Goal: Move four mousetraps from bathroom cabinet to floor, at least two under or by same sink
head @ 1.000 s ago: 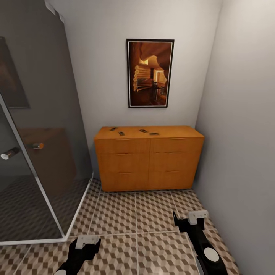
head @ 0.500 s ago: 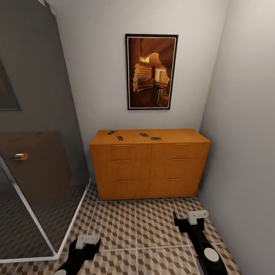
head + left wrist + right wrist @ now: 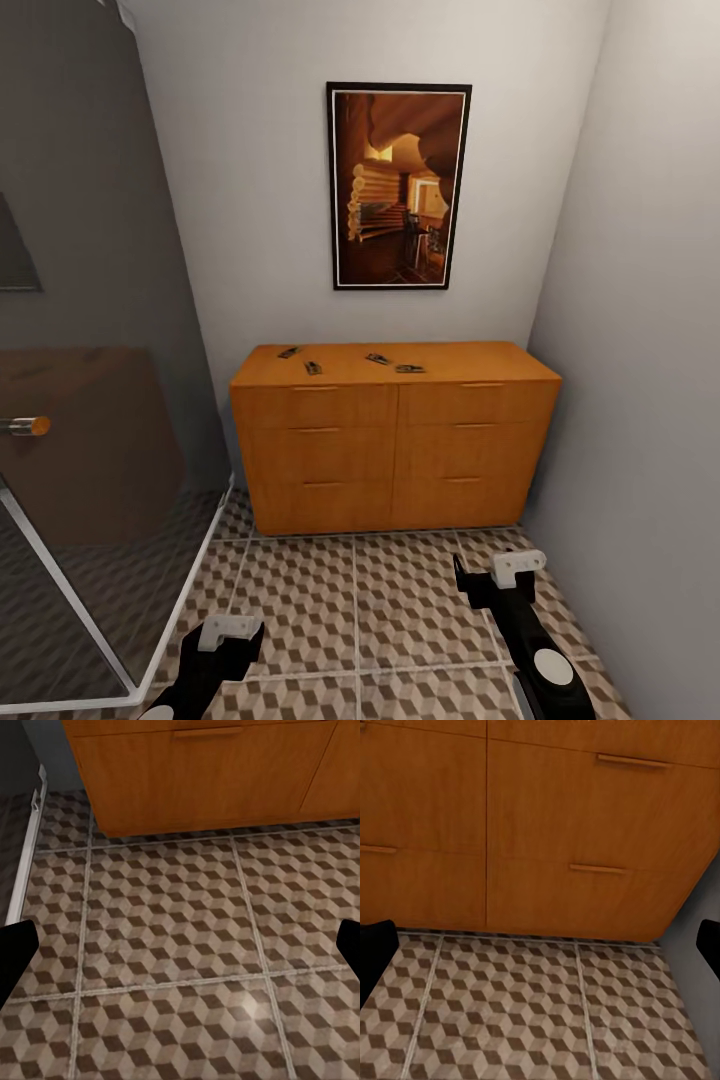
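Four mousetraps [image 3: 351, 362], one cabinet [image 3: 395, 450] with six drawer fronts, and one framed picture [image 3: 399, 187].

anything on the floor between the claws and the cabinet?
No. The head view shows bare patterned bathroom floor from the left claw and right claw to the cabinet. All four mousetraps lie on its top.

Both arms hang low, the left hand [image 3: 228, 632] and right hand [image 3: 500, 577] spread wide, empty.
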{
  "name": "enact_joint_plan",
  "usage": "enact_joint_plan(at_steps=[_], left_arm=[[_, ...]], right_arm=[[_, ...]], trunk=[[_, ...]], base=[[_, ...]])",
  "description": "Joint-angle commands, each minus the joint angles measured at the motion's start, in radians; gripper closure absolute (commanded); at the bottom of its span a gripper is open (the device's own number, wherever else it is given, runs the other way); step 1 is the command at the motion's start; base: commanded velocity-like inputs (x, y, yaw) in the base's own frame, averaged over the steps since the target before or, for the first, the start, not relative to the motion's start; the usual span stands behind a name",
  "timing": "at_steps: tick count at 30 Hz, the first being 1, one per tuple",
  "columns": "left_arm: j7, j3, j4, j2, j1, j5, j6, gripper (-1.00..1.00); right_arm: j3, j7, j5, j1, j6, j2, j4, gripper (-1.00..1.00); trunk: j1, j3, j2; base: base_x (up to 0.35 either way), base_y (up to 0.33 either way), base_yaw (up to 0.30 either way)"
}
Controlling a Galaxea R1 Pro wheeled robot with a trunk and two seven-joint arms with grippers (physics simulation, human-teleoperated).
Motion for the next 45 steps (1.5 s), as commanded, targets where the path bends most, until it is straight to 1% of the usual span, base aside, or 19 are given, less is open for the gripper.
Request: enact_joint_plan(at_steps=[1,29,32,33,37,43,45], left_arm=[[0.000,-0.001,-0.002,0.001,0.000,-0.001,0.006,-1.00],[-0.001,-0.003,0.001,0.001,0.000,0.000,0.005,-1.00],[0.000,-0.008,0.002,0.000,-0.001,0.000,0.004,-1.00],[0.001,-0.020,0.002,-0.005,-0.001,0.000,0.004,-1.00],[0.003,-0.025,0.004,-0.006,0.000,0.000,0.004,-1.00],[0.000,-0.028,0.040,-0.005,0.000,0.002,0.003,-1.00],[-0.001,-0.027,0.081,-0.001,0.000,0.007,0.003,-1.00]], right_arm=[[0.001,-0.002,0.010,0.000,0.007,0.000,-0.002,-1.00],[0.001,-0.002,0.010,0.000,0.007,-0.001,-0.002,-1.00],[0.001,-0.002,0.010,0.000,0.007,-0.001,-0.002,-1.00],[0.001,-0.002,0.010,0.000,0.007,-0.001,-0.002,-1.00],[0.001,-0.002,0.010,0.000,0.007,-0.003,-0.002,-1.00],[0.000,0.000,0.010,0.000,0.007,-0.003,-0.002,-1.00],[-0.001,0.001,0.010,0.000,0.007,-0.003,-0.002,-1.00]], trunk=[[0.000,-0.001,-0.001],[0.000,-0.001,-0.001],[0.000,-0.001,-0.001],[0.000,-0.001,-0.001],[0.000,-0.001,-0.001],[0.000,-0.001,-0.001],[0.000,-0.001,-0.001]], base=[[0.009,0.000,0.000],[0.000,0.000,0.000],[0.000,0.000,0.000],[0.000,0.000,0.000],[0.000,0.000,0.000],[0.000,0.000,0.000],[0.000,0.000,0.000]])
